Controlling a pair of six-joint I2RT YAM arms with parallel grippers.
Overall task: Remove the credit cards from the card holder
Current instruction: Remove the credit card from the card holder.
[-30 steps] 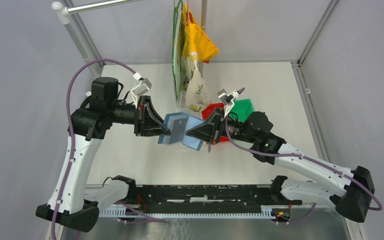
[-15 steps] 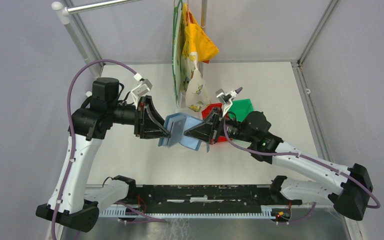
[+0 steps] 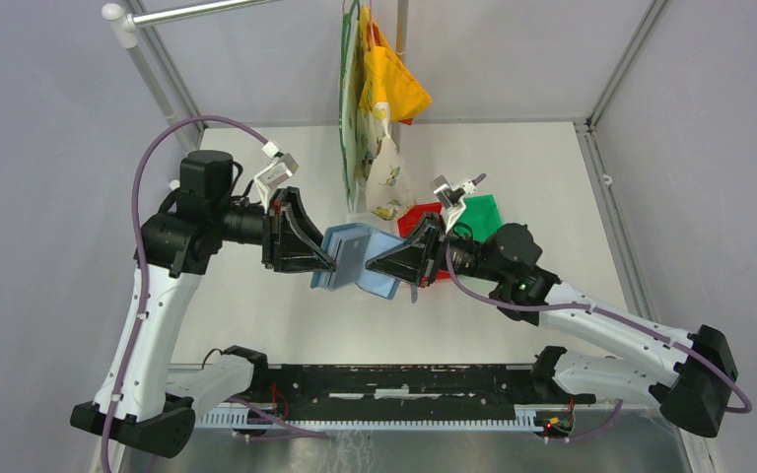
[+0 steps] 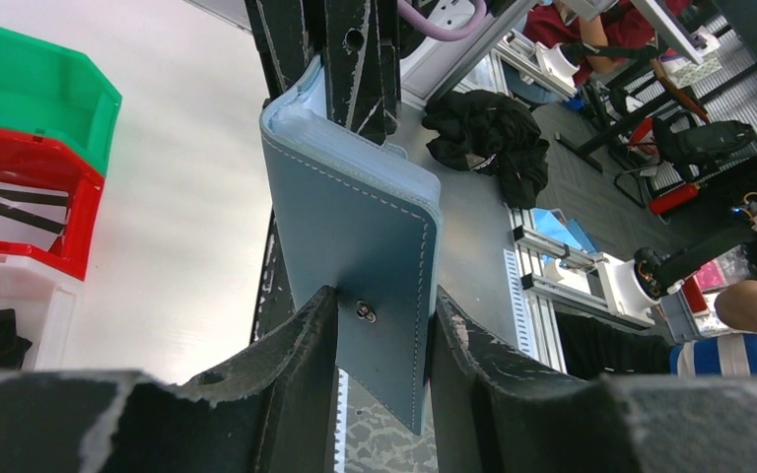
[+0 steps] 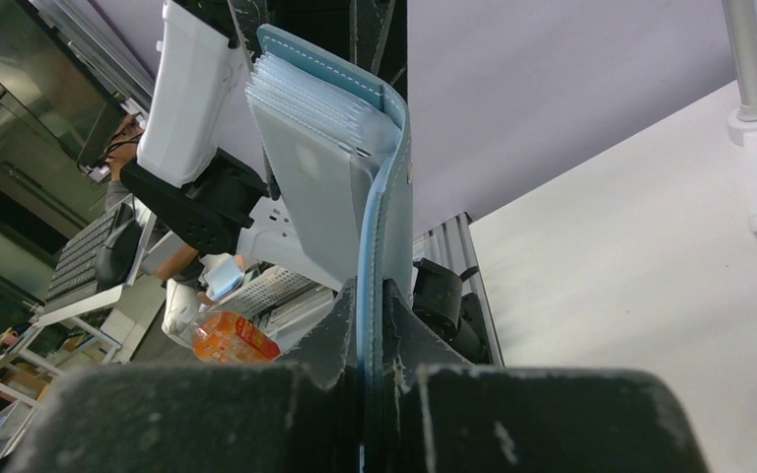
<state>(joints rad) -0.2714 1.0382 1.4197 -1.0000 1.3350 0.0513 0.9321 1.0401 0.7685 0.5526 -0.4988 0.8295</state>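
Note:
The teal-blue card holder [image 3: 355,257] hangs open in mid-air over the table, held by my right gripper. My left gripper [image 3: 321,260] is part open around one flap; in the left wrist view that flap [image 4: 353,222] with its small snap sits between my fingers [image 4: 301,340]. My right gripper [image 3: 382,266] is shut on the other flap, whose edge [image 5: 367,296] is pinched tight between the jaws. Pale grey-white credit cards [image 5: 310,182] sit stacked in the lighter blue inside pockets. No dark card shows.
A red bin [image 3: 416,218] and a green bin [image 3: 477,212] stand just behind the right gripper; the left wrist view also shows a white bin [image 4: 0,305]. Cloth bags [image 3: 375,108] hang from the back rail close above the card holder.
The right gripper keeps its hold on the card holder; the left has opened wider. The right wrist has shifted slightly and the card holder has barely tilted.

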